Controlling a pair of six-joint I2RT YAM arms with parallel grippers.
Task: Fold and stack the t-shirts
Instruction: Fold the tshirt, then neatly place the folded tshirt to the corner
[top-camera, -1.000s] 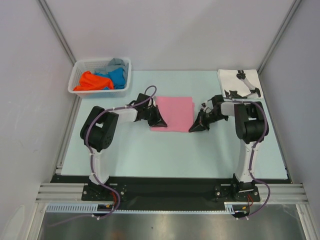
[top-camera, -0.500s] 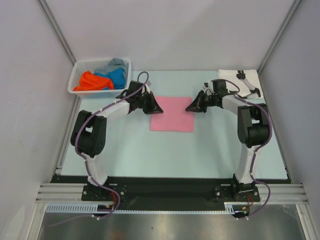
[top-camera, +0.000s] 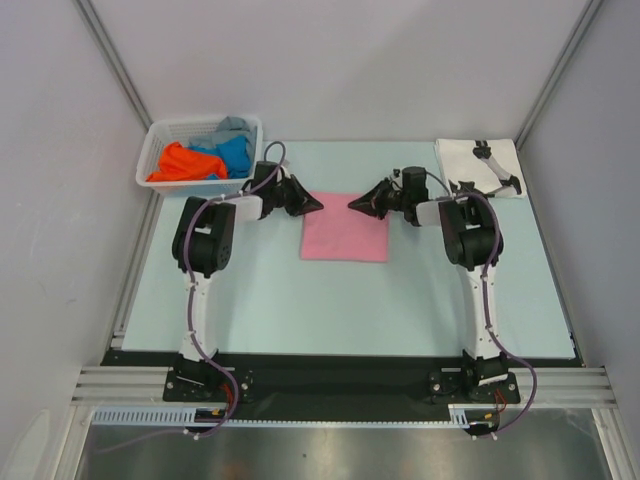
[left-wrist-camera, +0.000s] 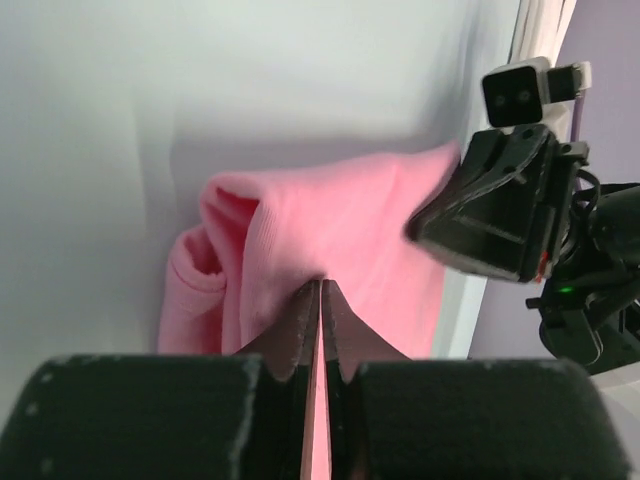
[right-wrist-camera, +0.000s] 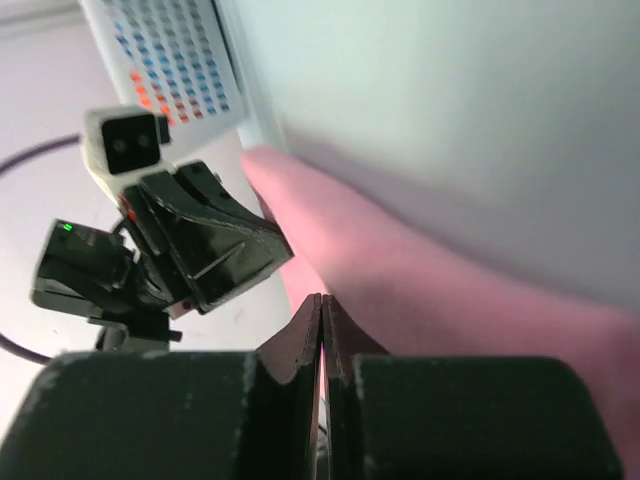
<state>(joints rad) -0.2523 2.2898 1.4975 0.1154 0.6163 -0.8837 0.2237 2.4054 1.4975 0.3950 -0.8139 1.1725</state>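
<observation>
Pink t-shirt (top-camera: 345, 236) lay folded mid-surface (top-camera: 300, 300). Left pincer (top-camera: 316, 205) was clamped on its far-left corner, and right pincer (top-camera: 354, 206) was closed tight at the far-right. White printed t-shirt (top-camera: 462, 160) was done far right, while the unfolded t-shirts (top-camera: 182, 163) sat in the basket (top-camera: 160, 132).

Matt, soft pink cloth t-shirt (top-camera: 344, 237)

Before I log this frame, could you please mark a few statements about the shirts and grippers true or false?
1. The pink t-shirt lies on the table. True.
2. The basket holds an orange shirt and a blue shirt. True.
3. The white printed t-shirt sits in the basket. False: it lies at the table's far right corner.
4. Both grippers stand wide open. False: the left gripper and the right gripper are both shut, at the pink t-shirt's far edge.
</observation>
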